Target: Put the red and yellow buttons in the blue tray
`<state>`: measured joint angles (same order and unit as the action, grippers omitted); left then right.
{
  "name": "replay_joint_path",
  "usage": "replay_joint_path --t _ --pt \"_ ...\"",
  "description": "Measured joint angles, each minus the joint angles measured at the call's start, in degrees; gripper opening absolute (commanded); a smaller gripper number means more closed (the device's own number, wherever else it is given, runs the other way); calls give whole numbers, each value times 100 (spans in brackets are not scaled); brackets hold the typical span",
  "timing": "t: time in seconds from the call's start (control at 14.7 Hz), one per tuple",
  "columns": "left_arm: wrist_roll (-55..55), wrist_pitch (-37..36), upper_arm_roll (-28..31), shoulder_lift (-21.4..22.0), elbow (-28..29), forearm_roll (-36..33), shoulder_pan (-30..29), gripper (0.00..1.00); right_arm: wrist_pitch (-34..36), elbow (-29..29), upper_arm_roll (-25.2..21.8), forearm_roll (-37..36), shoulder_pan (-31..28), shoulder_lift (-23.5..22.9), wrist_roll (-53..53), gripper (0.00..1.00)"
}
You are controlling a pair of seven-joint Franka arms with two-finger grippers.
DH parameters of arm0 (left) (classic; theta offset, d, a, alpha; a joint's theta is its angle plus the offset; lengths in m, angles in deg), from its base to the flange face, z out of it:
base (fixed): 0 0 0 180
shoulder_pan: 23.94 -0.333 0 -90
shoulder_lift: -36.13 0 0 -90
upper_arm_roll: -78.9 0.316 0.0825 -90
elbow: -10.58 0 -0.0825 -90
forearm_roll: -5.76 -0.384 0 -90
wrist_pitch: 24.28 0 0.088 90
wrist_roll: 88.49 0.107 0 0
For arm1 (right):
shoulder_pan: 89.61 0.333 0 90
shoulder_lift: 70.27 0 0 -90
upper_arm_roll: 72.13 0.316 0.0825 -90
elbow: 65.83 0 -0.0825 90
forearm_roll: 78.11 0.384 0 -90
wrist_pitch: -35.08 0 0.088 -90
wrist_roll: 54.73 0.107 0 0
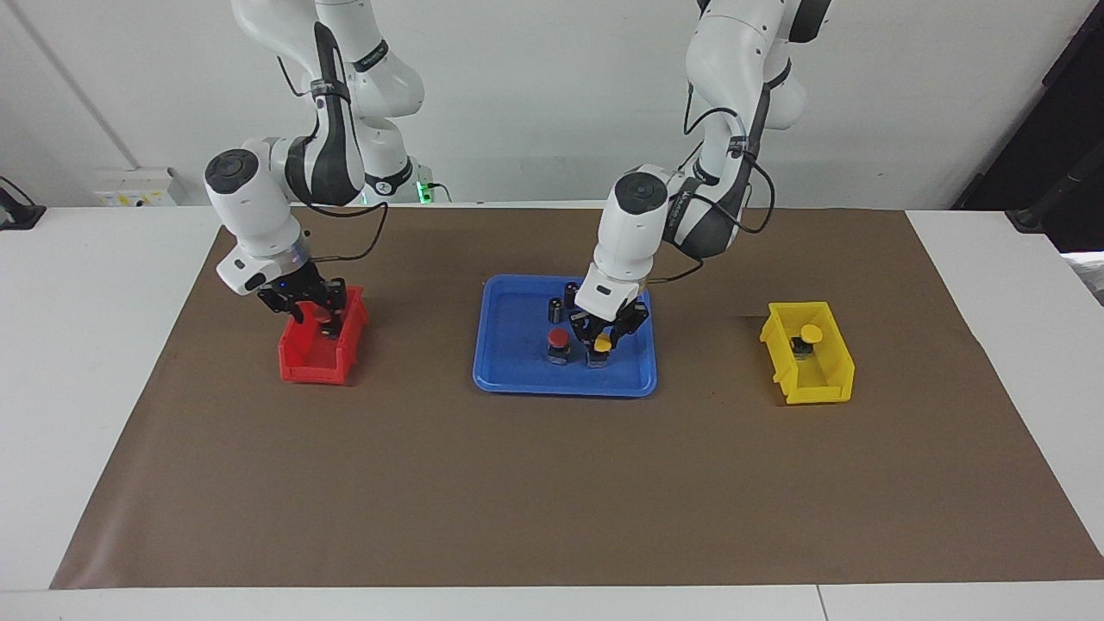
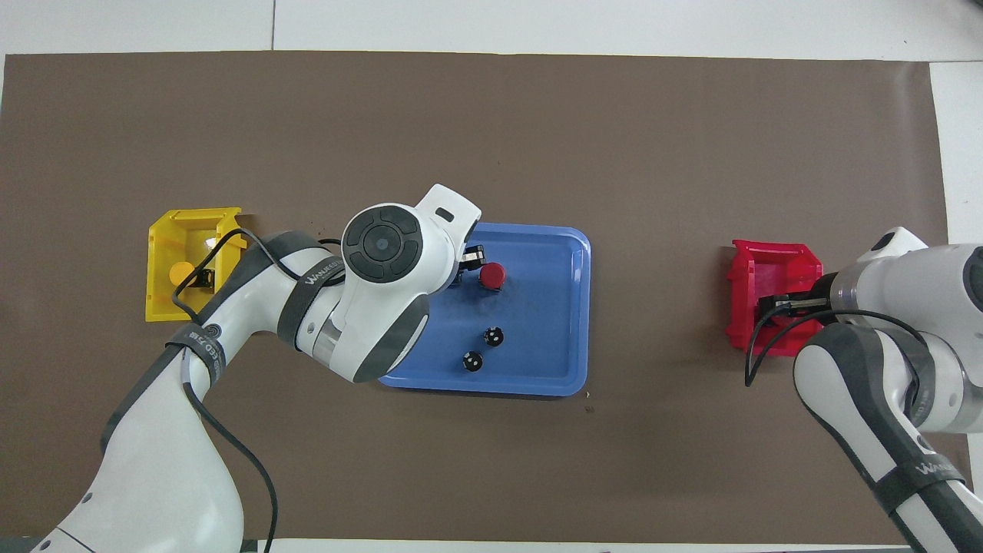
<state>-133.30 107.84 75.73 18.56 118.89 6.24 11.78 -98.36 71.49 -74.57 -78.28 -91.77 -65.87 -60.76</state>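
While the left gripper (image 1: 604, 338) stands low in the blue tray (image 1: 509, 366), its fingers are around a yellow button (image 1: 602, 344) that seems to rest on the tray floor. I judge that this is the moment of setting it down; whether the fingers pinch it or are already loose I cannot tell. Just beside it in the tray stands a red button (image 1: 559, 343), and nearer to the robots are two small dark cylinders (image 1: 562, 302).

The right gripper (image 1: 317, 312) is down in the red bin (image 1: 319, 358), toward the right arm's end of the table, and a red cap (image 1: 324, 318) shows between its fingers. It seems to be closing on this second red button, but I am not sure.

The other yellow button (image 1: 809, 338) lies in the yellow bin (image 1: 819, 379), untouched.

So two buttons are at the tray and two are left. Next, the left gripper must let go and rise straight up, so that the yellow button does not tip against the red one. The right gripper must grip its button and lift it clear of the bin wall.
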Motion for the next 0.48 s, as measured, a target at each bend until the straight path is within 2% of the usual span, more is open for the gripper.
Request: replay_joint_path --t 0.07,0.27,0.34,0.41,0.48 --pt "-8 -2 0 5 -2 0 4 65 -2 16 4 0 1 0 0 65" --pt "-12 -208 25 15 -73 0 4 83 -4 51 13 0 1 5 0 49" --pt "-12 -417 47 48 -177 0 0 95 -4 62 15 0 2 6 -1 43" --pt "-12 -758 85 116 -337 0 -7 100 -5 68 18 0 2 7 -1 35" --pt "-1 -1197 153 226 -512 -1 -27 100 -6 71 20 0 3 8 -1 24"
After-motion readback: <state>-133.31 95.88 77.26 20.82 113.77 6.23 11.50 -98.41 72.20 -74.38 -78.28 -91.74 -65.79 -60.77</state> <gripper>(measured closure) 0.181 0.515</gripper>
